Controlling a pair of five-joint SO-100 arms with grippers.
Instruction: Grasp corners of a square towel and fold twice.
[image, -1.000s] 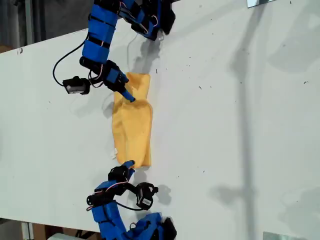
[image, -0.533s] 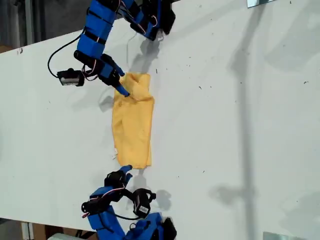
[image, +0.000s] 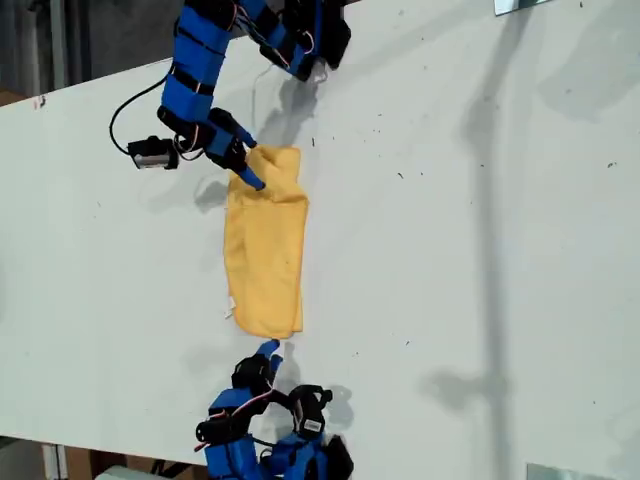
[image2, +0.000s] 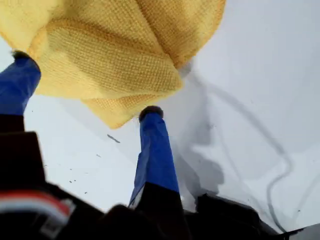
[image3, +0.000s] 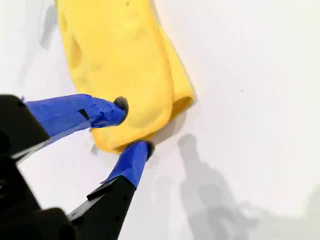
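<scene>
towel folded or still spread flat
Folded. The square towel lies as a narrow doubled strip on the table, not a square. Stacked layers show at its end in the first wrist view and a rolled fold edge in the second.

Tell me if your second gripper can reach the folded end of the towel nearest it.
Probably yes. My second gripper has its jaws open right at the square towel's folded end. Nothing lies between them, and only bare table surrounds it.
</scene>
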